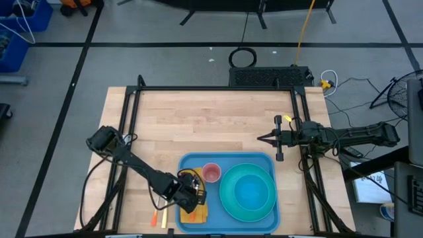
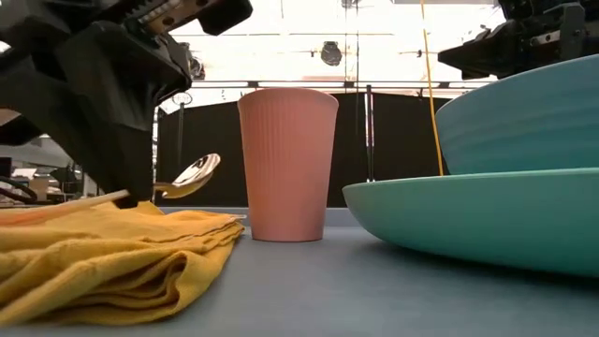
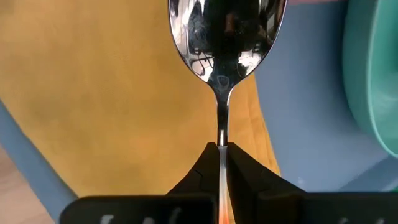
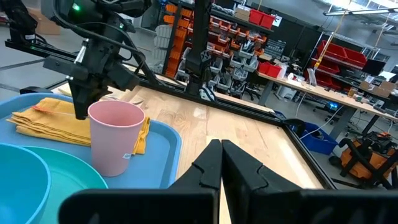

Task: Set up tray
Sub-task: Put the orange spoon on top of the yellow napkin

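Observation:
The light-blue tray lies at the table's near edge. On it are a teal plate with a teal bowl in it, an upright pink cup and a folded yellow cloth. My left gripper hovers over the cloth and is shut on a metal spoon with an orange handle. My right gripper is shut with nothing in it, above the bare table beyond the tray's far right corner. My left gripper pinches the spoon's thin neck between its two fingertips, just below the bowl. The fingers come down from above and stand across the spoon. The spoon's bowl tilts up, clear of the cloth, and the handle runs back low over it.
Two small pieces, one orange and one pale yellow, lie on the wood just left of the tray, near the table's near edge. The far half of the wooden table is bare, framed by black rails. The cup stands close beside my left gripper.

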